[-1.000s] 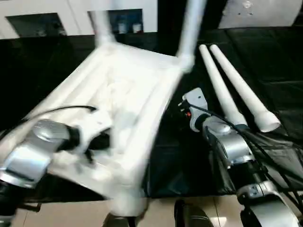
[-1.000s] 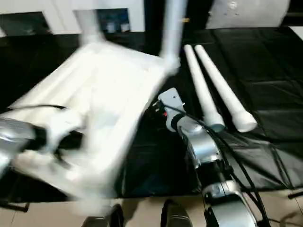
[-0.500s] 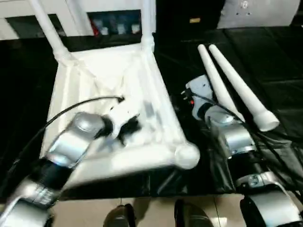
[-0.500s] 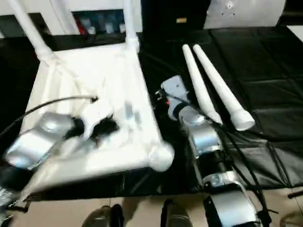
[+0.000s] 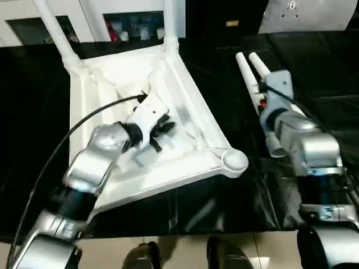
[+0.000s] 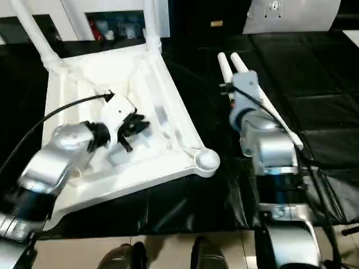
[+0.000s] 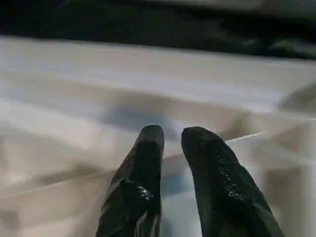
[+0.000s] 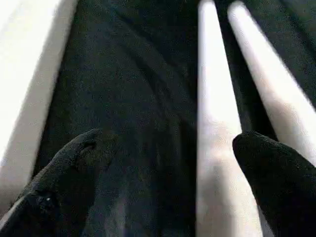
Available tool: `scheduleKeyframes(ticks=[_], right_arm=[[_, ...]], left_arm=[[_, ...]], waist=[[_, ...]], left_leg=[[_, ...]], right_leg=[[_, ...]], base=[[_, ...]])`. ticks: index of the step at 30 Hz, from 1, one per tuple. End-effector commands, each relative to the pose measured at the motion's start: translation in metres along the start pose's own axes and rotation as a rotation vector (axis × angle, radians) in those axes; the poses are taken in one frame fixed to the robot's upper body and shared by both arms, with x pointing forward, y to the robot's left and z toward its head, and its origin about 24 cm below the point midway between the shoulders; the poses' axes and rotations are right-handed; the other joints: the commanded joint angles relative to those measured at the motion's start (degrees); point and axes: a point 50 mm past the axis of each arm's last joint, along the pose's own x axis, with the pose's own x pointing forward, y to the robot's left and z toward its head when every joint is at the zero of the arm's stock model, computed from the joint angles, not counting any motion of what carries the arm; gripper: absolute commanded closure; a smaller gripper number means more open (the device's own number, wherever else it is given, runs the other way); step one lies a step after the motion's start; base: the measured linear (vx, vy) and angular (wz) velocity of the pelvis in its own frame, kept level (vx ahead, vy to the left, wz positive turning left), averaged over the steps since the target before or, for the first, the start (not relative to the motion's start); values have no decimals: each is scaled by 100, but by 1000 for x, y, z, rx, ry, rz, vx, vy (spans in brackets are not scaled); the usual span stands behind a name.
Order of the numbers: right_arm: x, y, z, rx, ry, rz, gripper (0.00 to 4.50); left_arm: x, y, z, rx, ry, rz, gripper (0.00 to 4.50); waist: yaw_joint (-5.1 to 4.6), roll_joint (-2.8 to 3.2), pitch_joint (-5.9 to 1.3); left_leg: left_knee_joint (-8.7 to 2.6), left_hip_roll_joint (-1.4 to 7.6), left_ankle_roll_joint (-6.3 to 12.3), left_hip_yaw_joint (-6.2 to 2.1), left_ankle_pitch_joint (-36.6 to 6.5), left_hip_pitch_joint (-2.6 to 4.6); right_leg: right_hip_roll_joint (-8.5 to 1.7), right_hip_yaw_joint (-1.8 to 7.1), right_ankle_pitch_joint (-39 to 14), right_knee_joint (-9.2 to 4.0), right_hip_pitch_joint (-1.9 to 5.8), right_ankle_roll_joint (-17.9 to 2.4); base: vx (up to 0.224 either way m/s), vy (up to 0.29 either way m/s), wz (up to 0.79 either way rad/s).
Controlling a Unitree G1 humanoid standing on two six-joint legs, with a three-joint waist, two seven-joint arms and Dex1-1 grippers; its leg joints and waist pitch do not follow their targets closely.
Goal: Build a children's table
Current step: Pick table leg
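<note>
The children's table point(image 5: 185, 106) lies upside down on the black-draped desk point(image 5: 325, 67), its smooth white plastic top showing raised ribs and round sockets at the corners, with two tapered tubular legs already standing up from the far corners. The left hand point(image 5: 160, 130) sits over the ribbed underside, its two textured black fingers point(image 7: 148, 163) nearly together with a narrow gap, and whether they pinch a rib I cannot tell. The right hand point(image 8: 168, 163) hovers wide open above the creased black cloth, right over the two loose legs point(image 8: 212, 113) lying side by side.
</note>
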Motion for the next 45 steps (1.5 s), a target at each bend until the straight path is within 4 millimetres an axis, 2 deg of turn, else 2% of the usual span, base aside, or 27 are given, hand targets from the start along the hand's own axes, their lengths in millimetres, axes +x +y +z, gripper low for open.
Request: scheduleKeyframes(ticks=[1, 2, 4, 6, 8, 9, 10, 11, 12, 13, 14, 15, 17, 18, 20, 22, 23, 26, 28, 29, 31, 33, 34, 37, 38, 40, 45], right_arm=[[0, -4, -4, 36, 44, -14, 0], [2, -7, -6, 50, 90, -17, 0], [4, -10, -6, 49, 104, -29, 0], [4, -13, -5, 44, 136, -44, 0], [6, -15, -6, 39, 174, -51, 0], [8, -17, -7, 36, 212, -45, 0], [9, -18, -9, 39, 245, -33, 0], [10, -18, -9, 42, 260, -29, 0], [10, -19, -9, 51, 273, -25, 18], [11, -19, -9, 64, 286, -13, 18], [11, -21, -9, 66, 298, -12, 36], [11, -22, -9, 69, 309, -10, 36], [11, -23, -9, 68, 326, 8, 49], [11, -23, -9, 66, 333, 13, 74], [10, -25, -8, 66, 342, 17, 82], [10, -27, -8, 62, 358, 34, 101], [9, -28, -9, 59, 370, 47, 101], [8, -33, -9, 40, 393, 65, 129], [8, -34, -9, 33, 396, 68, 149], [7, -35, -9, 33, 398, 73, 162], [7, -36, -8, 32, 400, 81, 173], [6, -37, -7, 31, 403, 91, 206], [6, -37, -7, 32, 402, 94, 214], [5, -38, -5, 49, 382, 96, 237], [4, -38, -3, 71, 364, 104, 246], [3, -37, -2, 99, 341, 116, 256], [-4, -31, 7, 210, 219, 192, 264]], left_arm=[[-8, -6, 7, -21, -31, -65, 316], [-13, -12, 12, -38, -46, -111, 316], [-15, -15, 13, -34, -47, -131, 312], [-17, -19, 15, -21, -47, -154, 292], [-19, -23, 17, -18, -46, -175, 271], [-20, -26, 18, -10, -46, -191, 269], [-21, -28, 19, -5, -45, -198, 261], [-21, -29, 20, -5, -43, -200, 246], [-21, -30, 20, -6, -42, -202, 227], [-22, -31, 21, -8, -41, -206, 227], [-22, -32, 21, -9, -40, -207, 217], [-22, -33, 22, -9, -39, -209, 217], [-22, -35, 23, -8, -38, -212, 196], [-22, -35, 23, -8, -37, -213, 179], [-22, -36, 23, -9, -37, -218, 165], [-22, -38, 23, -11, -34, -221, 147], [-22, -39, 23, -12, -32, -223, 147], [-22, -40, 21, -16, -19, -218, 119], [-22, -41, 21, -18, -16, -216, 102], [-22, -41, 20, -20, -14, -212, 94], [-22, -42, 19, -25, -12, -208, 80], [-23, -43, 18, -29, -8, -203, 60], [-23, -43, 18, -31, -8, -201, 52], [-22, -42, 17, -34, -7, -190, 30], [-23, -41, 17, -38, -9, -179, 20], [-22, -40, 17, -36, -10, -161, 3], [-20, -34, 18, -43, -33, -93, 0]], waist=[[27, 11, -547], [27, 84, -537], [9, 33, -518], [3, 44, -503], [-6, 2, -510], [-15, 19, -504], [-15, -13, -513], [-15, -9, -510], [-15, -1, -509], [-13, -39, -514], [-13, -41, -522], [-16, -36, -519], [-8, -29, -530], [-4, -30, -539], [-1, -39, -553], [-7, -81, -569], [-5, -78, -567], [-9, -145, -565], [-6, -116, -558], [-15, -160, -570], [-6, -143, -562], [-11, -147, -561], [-16, -180, -566], [-13, -167, -569], [-7, -142, -561], [-2, -146, -564], [6, -110, -575]], left_leg=[[-348, 203, 327, -82, -1124, 150], [-347, 201, 272, -98, -1181, 152], [-355, 191, 228, -85, -1353, 175], [-364, 190, 193, -100, -1415, 165], [-363, 189, 185, -96, -1385, 167], [-357, 185, 160, -102, -1401, 164], [-347, 178, 168, -97, -1371, 170], [-348, 185, 169, -94, -1389, 180], [-338, 179, 171, -87, -1376, 177], [-336, 174, 200, -84, -1318, 165], [-338, 181, 207, -88, -1285, 164], [-338, 183, 222, -91, -1233, 147], [-330, 185, 241, -83, -1182, 161], [-327, 187, 260, -80, -1127, 157], [-319, 186, 294, -78, -1070, 153], [-312, 185, 334, -69, -985, 140], [-307, 185, 357, -65, -968, 142], [-299, 190, 398, -56, -956, 132], [-294, 188, 401, -56, -953, 133], [-293, 187, 400, -52, -947, 129], [-295, 193, 394, -63, -956, 137], [-292, 190, 379, -65, -986, 130], [-289, 187, 378, -59, -1020, 133], [-285, 185, 383, -63, -974, 127], [-286, 187, 383, -67, -983, 132], [-285, 184, 393, -64, -976, 134], [-291, 186, 463, -65, -873, 119]], right_leg=[[-322, 235, -1822, -359, 388, -1232], [-325, 228, -1890, -334, 396, -1231], [-302, 220, -2077, -386, 374, -1145], [-306, 214, -2243, -385, 382, -1069], [-306, 221, -2294, -391, 385, -1027], [-313, 218, -2351, -384, 390, -1036], [-314, 225, -2378, -380, 388, -1024], [-315, 227, -2402, -386, 376, -1025], [-313, 227, -2416, -394, 377, -1005], [-312, 230, -2394, -390, 384, -983], [-312, 229, -2363, -380, 391, -993], [-312, 225, -2323, -375, 394, -997], [-305, 229, -2231, -374, 385, -1019], [-302, 234, -2131, -361, 393, -1048], [-302, 231, -2027, -349, 402, -1100], [-302, 237, -1926, -337, 418, -1137], [-306, 237, -1949, -342, 414, -1161], [-307, 238, -2038, -349, 416, -1134], [-308, 236, -2132, -359, 406, -1097], [-301, 234, -2150, -361, 413, -1071], [-302, 228, -2216, -364, 401, -1049], [-301, 228, -2242, -364, 406, -1041], [-301, 227, -2292, -375, 405, -1023], [-303, 226, -2313, -371, 406, -994], [-306, 228, -2321, -372, 398, -992], [-299, 227, -2297, -375, 397, -995], [-288, 224, -2040, -369, 412, -1007]], base=[[0, 0, 0], [0, 0, 0], [0, 0, 0], [0, 0, 0], [0, 0, 0], [0, 0, 0], [0, 0, 0], [0, 0, 0], [0, 0, 0], [0, 0, 0], [0, 0, 0], [0, 0, 0], [0, 0, 0], [0, 0, 0], [0, 0, 0], [0, 0, 0], [0, 0, 0], [0, 0, 0], [0, 0, 0], [0, 0, 0], [0, 0, 0], [0, 0, 0], [0, 0, 0], [0, 0, 0], [0, 0, 0], [0, 0, 0], [0, 0, 0]])
